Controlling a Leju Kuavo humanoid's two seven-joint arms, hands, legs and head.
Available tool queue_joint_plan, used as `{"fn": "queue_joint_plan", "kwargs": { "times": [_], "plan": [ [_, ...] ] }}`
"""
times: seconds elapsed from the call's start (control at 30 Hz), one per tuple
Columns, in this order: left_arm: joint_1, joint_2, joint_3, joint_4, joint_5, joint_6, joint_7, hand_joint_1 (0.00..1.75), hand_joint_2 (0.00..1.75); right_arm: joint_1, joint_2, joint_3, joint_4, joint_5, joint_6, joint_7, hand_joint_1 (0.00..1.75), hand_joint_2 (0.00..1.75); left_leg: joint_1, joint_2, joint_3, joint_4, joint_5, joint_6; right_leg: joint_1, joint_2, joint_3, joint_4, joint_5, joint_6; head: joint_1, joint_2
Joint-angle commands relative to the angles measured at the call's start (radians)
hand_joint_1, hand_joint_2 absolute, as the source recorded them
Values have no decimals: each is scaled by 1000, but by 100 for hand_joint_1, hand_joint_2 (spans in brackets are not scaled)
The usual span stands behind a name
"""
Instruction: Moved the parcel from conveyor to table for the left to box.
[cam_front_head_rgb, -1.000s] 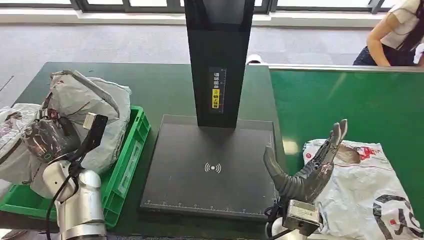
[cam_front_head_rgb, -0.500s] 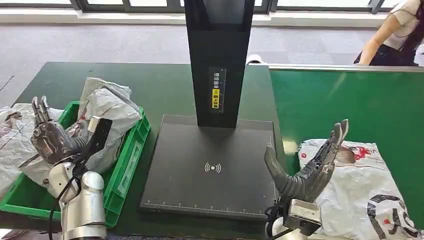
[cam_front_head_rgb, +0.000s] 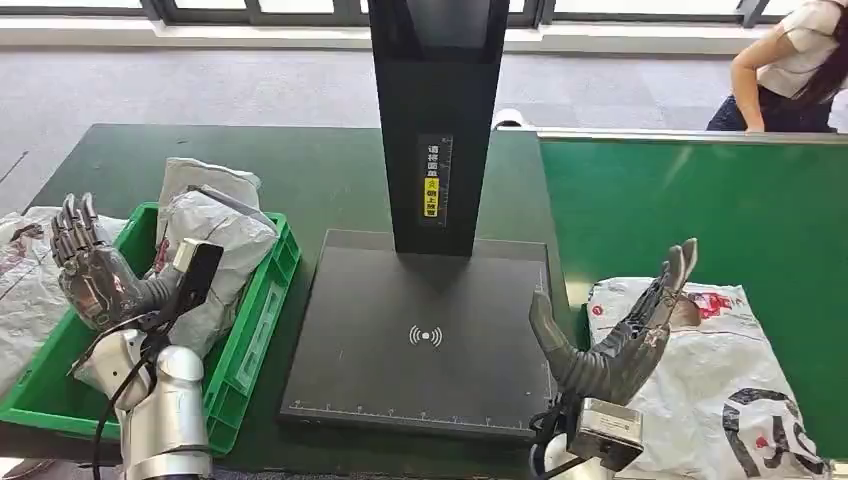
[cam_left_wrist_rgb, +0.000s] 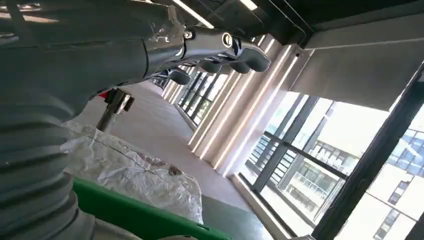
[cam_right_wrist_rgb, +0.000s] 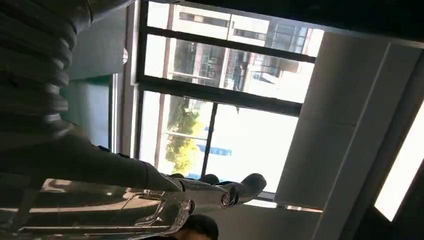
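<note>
A white parcel (cam_front_head_rgb: 722, 372) with red and black print lies on the green conveyor (cam_front_head_rgb: 700, 205), at my near right. My right hand (cam_front_head_rgb: 622, 335) stands just left of it, fingers spread and pointing up, palm away from the parcel and holding nothing. A grey parcel (cam_front_head_rgb: 212, 248) lies in the green crate (cam_front_head_rgb: 250, 335) on the left. My left hand (cam_front_head_rgb: 92, 270) hovers over the crate's left part, fingers spread and empty. The left wrist view shows that hand (cam_left_wrist_rgb: 220, 49) above the crate's rim (cam_left_wrist_rgb: 135, 216) and a pale parcel (cam_left_wrist_rgb: 135, 170). The right hand (cam_right_wrist_rgb: 200, 192) is empty in its wrist view too.
A black scanner plate (cam_front_head_rgb: 420, 300) with a tall black post (cam_front_head_rgb: 435, 120) fills the middle of the dark green table (cam_front_head_rgb: 320, 170). Another pale parcel (cam_front_head_rgb: 22, 290) lies left of the crate. A person (cam_front_head_rgb: 785, 70) bends at the conveyor's far right end.
My left hand has let go of the grey parcel, which has settled into the crate, and the hand has drawn left with fingers spread. The printed parcel has drifted left along the conveyor.
</note>
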Motion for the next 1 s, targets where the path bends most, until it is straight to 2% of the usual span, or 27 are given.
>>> {"fn": "queue_joint_plan", "kwargs": {
  "times": [0.03,0.13,0.17,0.2,0.27,0.3,0.33,0.37,0.43,0.47,0.57,0.63,0.77,0.93,1.0],
  "plan": [
    [-28,-27,71,1,33,-2,-38,0,175,-26,-32,-6,39,0,0,-2,0,175,0,0,1,-1,1,1,0,0,1,-1,1,0,0,0],
    [-38,-45,77,38,181,-2,-167,0,175,-22,-18,-43,60,25,0,-2,0,175,0,0,1,-1,1,1,0,0,2,-2,1,0,0,0],
    [-35,-45,16,101,311,-2,-250,0,175,-20,0,-107,91,60,0,-2,0,175,0,-1,2,-3,2,1,0,-2,3,-3,1,0,0,0],
    [-28,-45,-24,105,333,-2,-260,0,175,-18,4,-136,101,74,0,-2,0,175,0,-4,2,-2,1,1,0,-4,4,-3,0,0,0,0],
    [-28,-45,-24,105,333,-2,-260,0,175,-18,4,-136,101,74,0,-2,0,175,0,-5,2,-3,2,1,0,-6,4,-4,1,0,0,0],
    [-17,-45,-52,84,326,-2,-229,0,175,-21,-6,-152,111,69,0,-2,0,175,-1,-4,2,-3,2,1,0,-4,3,-3,1,0,0,0],
    [-5,-42,-91,86,380,-2,-253,0,175,-22,3,-173,131,82,0,-2,0,175,0,-3,1,-1,1,1,0,-3,2,-2,0,0,0,0],
    [20,-17,-184,94,494,-2,-286,0,175,-25,25,-244,161,125,0,-2,0,175,0,-2,1,-1,1,1,0,-3,2,-2,0,0,0,0],
    [59,9,-303,63,595,-12,-272,0,175,-36,17,-294,202,128,0,-2,0,175,-1,-4,3,-4,2,1,-1,-5,5,-4,1,1,0,0],
    [89,15,-375,26,671,-57,-291,0,175,-47,33,-387,262,190,0,-2,0,175,0,-3,3,-4,2,1,0,-4,4,-4,1,0,0,0],
    [158,23,-513,-59,895,-233,-340,0,175,-97,25,-527,401,272,0,-2,0,175,0,-4,3,-3,2,1,0,-4,5,-5,1,1,0,0],
    [174,20,-553,-86,936,-275,-343,0,175,-133,23,-595,478,327,0,3,0,175,0,-3,2,-2,1,1,0,-3,3,-3,1,1,0,0],
    [172,30,-563,-90,959,-304,-345,0,175,-144,34,-613,497,352,0,7,0,175,-1,-2,3,-3,1,2,-1,-3,4,-4,2,1,0,0],
    [167,37,-649,-102,1020,-421,-345,0,175,-223,41,-799,633,571,0,88,0,175,-2,-4,2,-2,1,1,-1,-4,3,-3,1,0,0,0],
    [173,40,-672,-103,1015,-420,-345,0,175,-255,31,-848,703,613,0,131,0,175,-1,-4,1,-2,1,1,-1,-4,2,-3,1,1,0,0]
  ]
}}
